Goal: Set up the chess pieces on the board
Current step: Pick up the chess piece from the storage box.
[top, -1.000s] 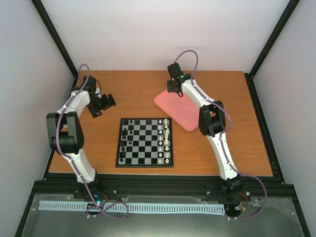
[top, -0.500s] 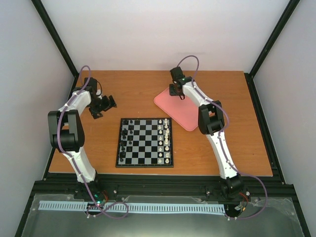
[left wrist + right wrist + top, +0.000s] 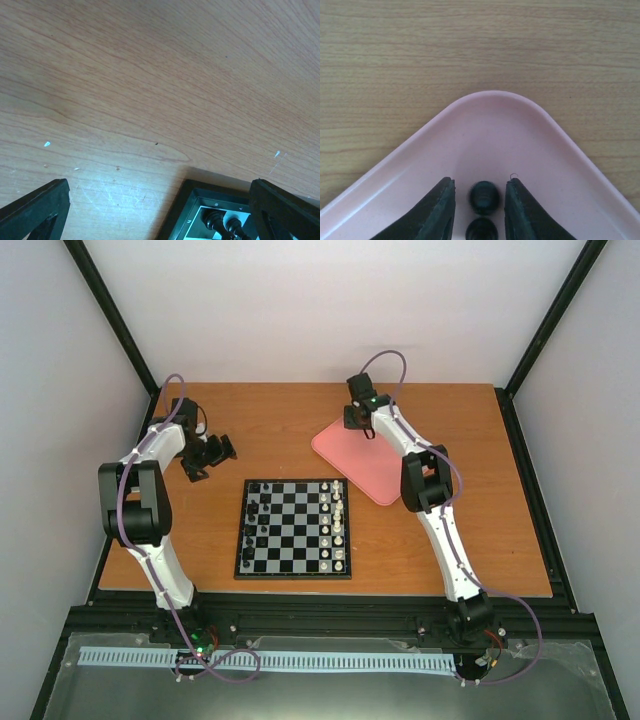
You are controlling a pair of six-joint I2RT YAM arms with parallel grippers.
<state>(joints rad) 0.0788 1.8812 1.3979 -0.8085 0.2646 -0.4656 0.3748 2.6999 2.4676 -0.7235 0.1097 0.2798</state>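
On the wooden table (image 3: pixel 270 435) a small chequered board (image 3: pixel 293 528) is laid between the two arms. Black chess pieces (image 3: pixel 252 515) are ranged along its left edge and white pieces (image 3: pixel 338 525) along its right edge. Beyond the board's far right corner a pink tray (image 3: pixel 352 458) is placed, and the right gripper (image 3: pixel 479 200) is positioned in the tray's far corner. Two more black pieces are seen there in the wrist view. One piece (image 3: pixel 484 196) is bracketed by the fingers (image 3: pixel 440 210) with a thin gap left on either side, so nothing is gripped. The other piece (image 3: pixel 481 231) lies just in front of it at the picture's bottom edge. The left gripper (image 3: pixel 208 453) is held wide apart and empty over bare wood, near the board's far left corner. Small white marks (image 3: pixel 216 205) are printed on the board's border, but they cannot be read.
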